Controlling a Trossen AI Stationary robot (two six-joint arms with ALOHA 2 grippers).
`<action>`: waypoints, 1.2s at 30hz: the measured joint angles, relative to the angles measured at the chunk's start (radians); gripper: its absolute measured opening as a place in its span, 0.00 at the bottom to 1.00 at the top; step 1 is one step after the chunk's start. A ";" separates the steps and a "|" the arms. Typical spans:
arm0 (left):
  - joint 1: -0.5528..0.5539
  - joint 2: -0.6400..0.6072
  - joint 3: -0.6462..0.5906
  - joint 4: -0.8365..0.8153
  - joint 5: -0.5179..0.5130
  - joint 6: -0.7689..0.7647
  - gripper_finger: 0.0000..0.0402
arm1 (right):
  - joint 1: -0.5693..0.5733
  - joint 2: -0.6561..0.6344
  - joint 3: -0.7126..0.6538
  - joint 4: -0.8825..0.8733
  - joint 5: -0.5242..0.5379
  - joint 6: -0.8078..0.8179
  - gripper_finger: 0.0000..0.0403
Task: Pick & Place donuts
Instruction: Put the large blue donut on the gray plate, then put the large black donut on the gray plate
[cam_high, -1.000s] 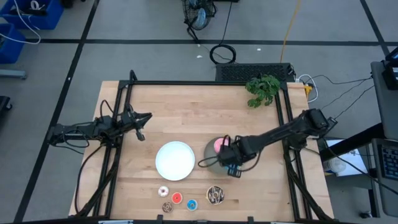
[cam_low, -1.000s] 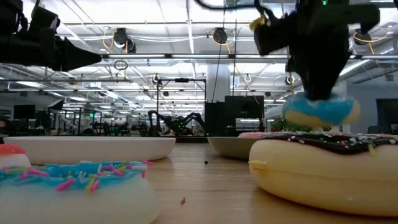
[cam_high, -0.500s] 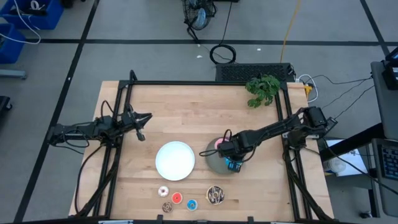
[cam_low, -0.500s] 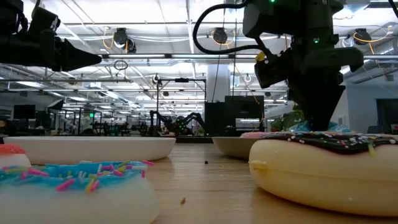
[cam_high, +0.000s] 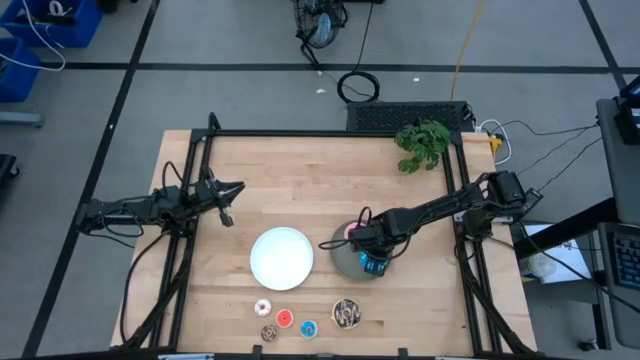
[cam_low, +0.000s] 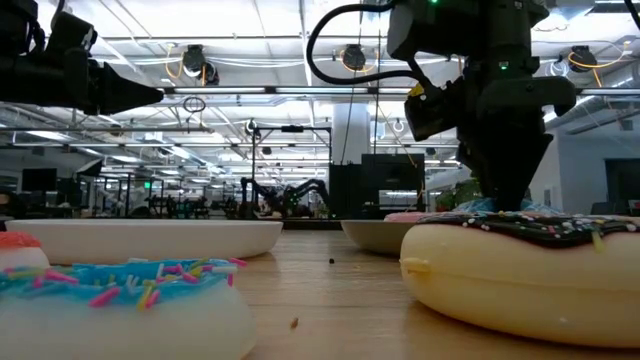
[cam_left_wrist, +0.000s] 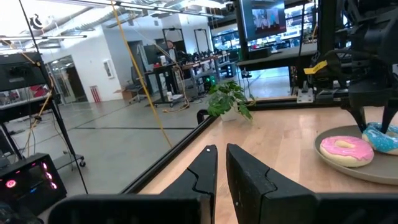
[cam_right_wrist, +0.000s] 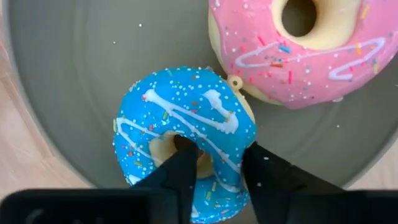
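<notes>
The right gripper reaches down over the round grey plate, its two dark fingers opening around the rim of the blue donut: one finger sits in the ring's hole, the other against its outer edge. The blue donut lies flat on the plate, glossy, with white drizzle and fine sprinkles, its edge touching the pink donut beside it (that one has a pale cream underside and thin white icing lines). In the high view the right gripper hangs over the grey plate, just right of the round white plate, which has a smooth, shallow bowl shape.

Near the table's front edge sit the remaining toys on the pale wooden boards: the brown streaked donut, the tiny white-pink donut, the tiny red donut, the tiny blue donut and the tiny brown donut.

The left gripper waits above the table's left side, well apart from the plates; its fingers lie almost together with a narrow slit between them, holding nothing. A leafy green plant stands at the far right corner.
</notes>
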 joint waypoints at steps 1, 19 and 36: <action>0.000 0.000 0.000 0.000 0.000 0.000 0.10 | 0.000 0.000 0.000 -0.002 0.000 0.007 0.33; 0.000 0.000 0.000 -0.001 0.000 0.006 0.10 | 0.007 -0.100 0.100 -0.081 -0.003 0.037 0.51; 0.000 0.000 0.000 0.000 -0.002 -0.002 0.10 | 0.162 -0.203 0.091 0.183 0.136 0.020 0.29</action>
